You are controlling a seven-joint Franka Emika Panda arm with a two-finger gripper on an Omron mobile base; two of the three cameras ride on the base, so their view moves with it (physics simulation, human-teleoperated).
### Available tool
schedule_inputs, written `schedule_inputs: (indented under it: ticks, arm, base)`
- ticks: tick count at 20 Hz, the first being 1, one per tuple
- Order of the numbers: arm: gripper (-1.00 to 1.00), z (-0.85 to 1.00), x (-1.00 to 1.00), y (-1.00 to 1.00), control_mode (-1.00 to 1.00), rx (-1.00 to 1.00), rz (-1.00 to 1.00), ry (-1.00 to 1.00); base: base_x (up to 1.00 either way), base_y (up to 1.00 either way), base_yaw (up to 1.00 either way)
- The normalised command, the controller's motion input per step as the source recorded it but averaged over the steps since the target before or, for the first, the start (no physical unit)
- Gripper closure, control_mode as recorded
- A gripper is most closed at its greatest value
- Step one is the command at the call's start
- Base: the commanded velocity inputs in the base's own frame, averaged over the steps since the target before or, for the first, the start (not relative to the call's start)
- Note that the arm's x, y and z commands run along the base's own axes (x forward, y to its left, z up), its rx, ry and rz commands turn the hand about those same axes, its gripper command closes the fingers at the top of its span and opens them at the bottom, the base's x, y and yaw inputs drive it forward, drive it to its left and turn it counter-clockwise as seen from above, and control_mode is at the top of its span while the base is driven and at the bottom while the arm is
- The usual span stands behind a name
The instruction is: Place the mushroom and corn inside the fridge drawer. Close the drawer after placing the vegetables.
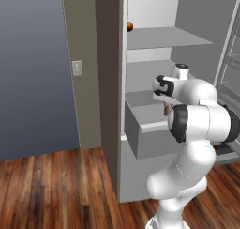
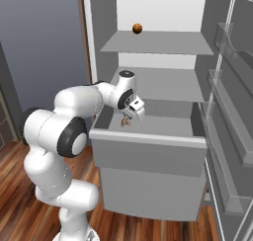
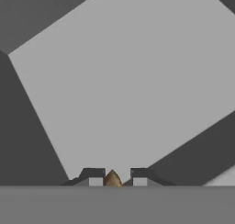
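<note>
The fridge drawer [image 2: 148, 146] stands pulled out of the open fridge, its pale front rim facing the robot. Right above the drawer's left front part hangs the hand [image 2: 126, 121], pointing down into the box, and it is clamped on a small brown thing, the mushroom [image 2: 125, 120] by the look of it. Along the hand, the drawer's bare grey floor [image 3: 133, 81] spreads out below, and a brown tip of the mushroom [image 3: 112, 178] pokes up between the two dark fingertips [image 3: 93, 176]. From the left side, the arm hides most of the hand; just a brown sliver [image 1: 166, 109] shows over the drawer [image 1: 145, 134]. High above the drawer, a small orange-brown ball [image 2: 137, 28] sits on the top shelf [image 2: 163, 42].
</note>
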Motion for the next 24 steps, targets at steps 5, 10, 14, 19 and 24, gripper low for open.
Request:
schedule_inputs:
  ticks: [5,10,14,19,24]
  arm:
    - [1.0,-0.36,0.14,-0.04,-1.0,0.0,0.01,0.0]
    - [1.0,-0.42,0.07,-0.01,-1.0,0.0,0.03,0.0]
    - [1.0,-0.6,-0.08,0.0,-1.0,-0.01,0.05,0.0]
    - [1.0,-0.62,-0.26,0.0,-1.0,-0.02,0.05,0.0]
    - [1.0,-0.52,-0.37,0.0,-1.0,0.0,0.06,0.0]
  base:
    - [0.0,0.0,0.0]
    - [0.0,0.0,0.0]
    - [0.0,0.0,0.0]
    - [0.0,0.0,0.0]
    - [0.0,0.0,0.0]
